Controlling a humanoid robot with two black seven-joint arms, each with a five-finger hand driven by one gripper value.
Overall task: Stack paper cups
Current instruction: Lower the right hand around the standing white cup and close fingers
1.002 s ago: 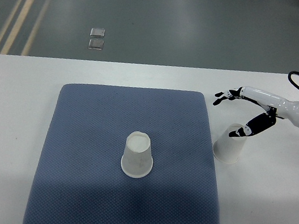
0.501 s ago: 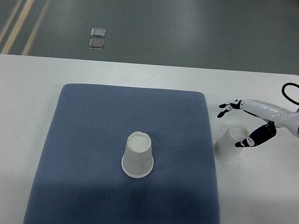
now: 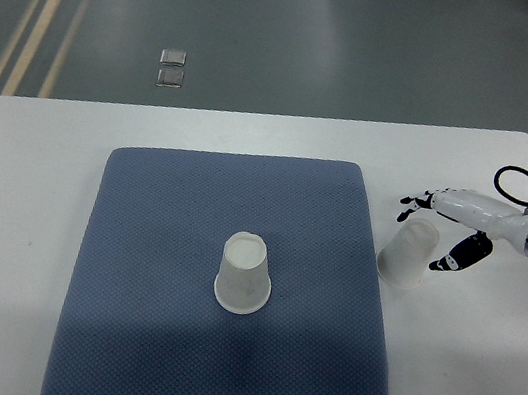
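Right hand [image 3: 446, 228]: I am seeing it coming down, fingers spread around the upside-down paper cup [image 3: 407, 254] without gripping. Second cup [image 3: 243, 274]: standing inverted mid-mat [image 3: 155, 240], blue mat beneath.

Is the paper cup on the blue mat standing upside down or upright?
Upside down. The paper cup on the blue mat shows its closed narrow base on top, and its wide rim rests on the mat.

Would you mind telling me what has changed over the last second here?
The right hand has come down, fingers spread around the cup by the mat. The cup on the blue mat and the mat stayed put.
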